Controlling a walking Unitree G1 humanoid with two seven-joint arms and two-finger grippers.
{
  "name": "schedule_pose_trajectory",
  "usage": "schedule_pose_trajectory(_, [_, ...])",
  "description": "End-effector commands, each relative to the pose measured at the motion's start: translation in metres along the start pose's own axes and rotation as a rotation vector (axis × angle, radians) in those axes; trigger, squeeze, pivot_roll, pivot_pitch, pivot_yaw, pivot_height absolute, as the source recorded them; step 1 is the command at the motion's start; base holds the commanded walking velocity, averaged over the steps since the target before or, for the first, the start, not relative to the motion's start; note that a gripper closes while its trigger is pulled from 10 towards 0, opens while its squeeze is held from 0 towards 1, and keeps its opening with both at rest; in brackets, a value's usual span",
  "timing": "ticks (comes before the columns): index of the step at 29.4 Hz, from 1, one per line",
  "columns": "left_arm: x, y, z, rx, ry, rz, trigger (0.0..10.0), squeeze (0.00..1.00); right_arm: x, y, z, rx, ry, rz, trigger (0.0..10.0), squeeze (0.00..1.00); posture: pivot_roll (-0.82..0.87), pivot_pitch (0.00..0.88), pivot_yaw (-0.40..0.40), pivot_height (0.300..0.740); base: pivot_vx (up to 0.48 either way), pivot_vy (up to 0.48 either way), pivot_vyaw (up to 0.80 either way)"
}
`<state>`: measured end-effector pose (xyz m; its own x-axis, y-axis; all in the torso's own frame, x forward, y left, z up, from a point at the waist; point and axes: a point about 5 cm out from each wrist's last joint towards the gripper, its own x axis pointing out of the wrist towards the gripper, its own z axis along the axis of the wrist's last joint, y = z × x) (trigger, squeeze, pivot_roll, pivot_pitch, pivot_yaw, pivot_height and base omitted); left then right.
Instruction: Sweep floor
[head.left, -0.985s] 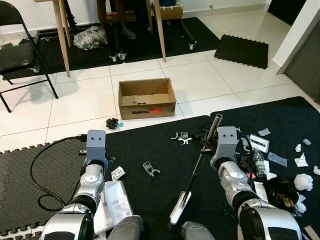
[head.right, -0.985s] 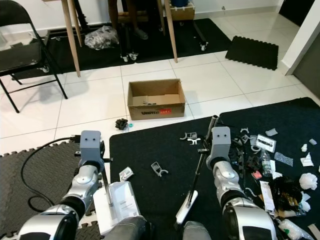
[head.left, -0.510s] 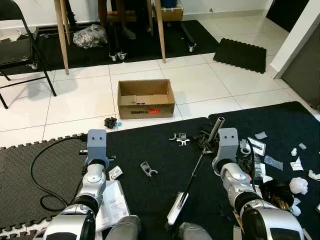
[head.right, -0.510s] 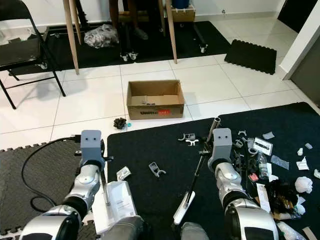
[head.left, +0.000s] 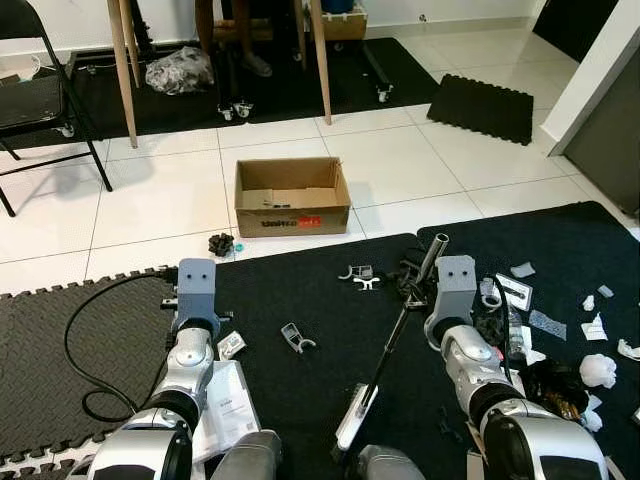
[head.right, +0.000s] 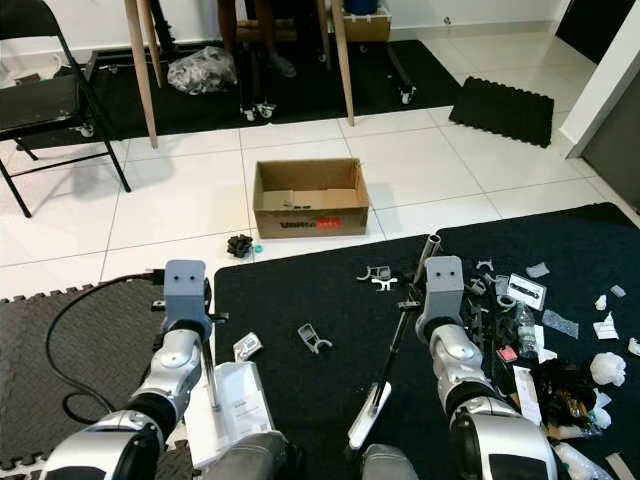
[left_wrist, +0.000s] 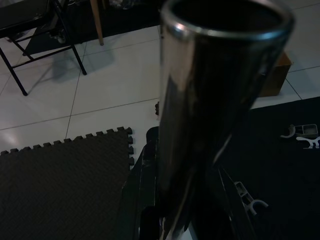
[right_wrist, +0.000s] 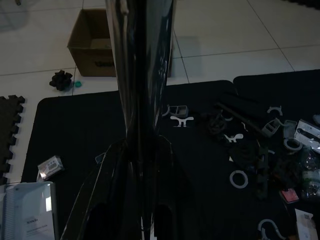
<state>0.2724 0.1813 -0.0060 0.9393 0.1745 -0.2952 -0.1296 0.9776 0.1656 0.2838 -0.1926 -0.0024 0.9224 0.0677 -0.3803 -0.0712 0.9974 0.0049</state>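
Right pincer (right_wrist: 140, 220) clamping slim metal broom handle (head.left: 400, 320), cardboard box (head.left: 292, 196) on floor ahead

Floor tiles (head.left: 400, 160) glossy white ceramic, centre of frame. Foam mats (head.left: 40, 340) matt black, textured, jigsaw-edged, lower left; smoother black mat (head.left: 330, 300) centre. Cardboard box (head.left: 292, 196) matt brown, upper middle. Broom handle (head.left: 400, 330) shiny metal tube, lower centre; reflective chrome in left wrist view. Robot arms (head.left: 480, 380) brushed silver, grey plastic wrist blocks. Table legs (head.left: 124, 70) pale wood, top left. Paper booklet (head.left: 228, 408) white, slightly glossy.
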Motion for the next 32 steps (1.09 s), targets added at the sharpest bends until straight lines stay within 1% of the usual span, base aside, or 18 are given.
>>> schedule_pose_trajectory(1, [-0.0122, -0.0015, -0.0265, 0.005, 0.129, -0.007, 10.0, 0.0, -0.0003, -0.0032, 0.0011, -0.031, -0.004, -0.02, 10.0, 0.0, 0.0, 0.023, -0.044, 0.74, 0.0, 0.0, 0.0])
schedule_pose_trajectory(15, [-0.011, 0.0004, -0.0257, 0.017, 0.13, -0.005, 10.0, 0.0, 0.0003, -0.0011, 0.0009, -0.014, -0.002, -0.021, 10.0, 0.0, 0.0, 0.022, -0.036, 0.74, 0.0, 0.0, 0.0])
schedule_pose_trajectory(32, [-0.0088, 0.0021, -0.0236, 0.028, 0.129, -0.002, 10.0, 0.0, 0.0019, 0.0007, 0.0034, -0.019, -0.009, -0.021, 10.0, 0.0, 0.0, 0.013, -0.027, 0.74, 0.0, 0.0, 0.0])
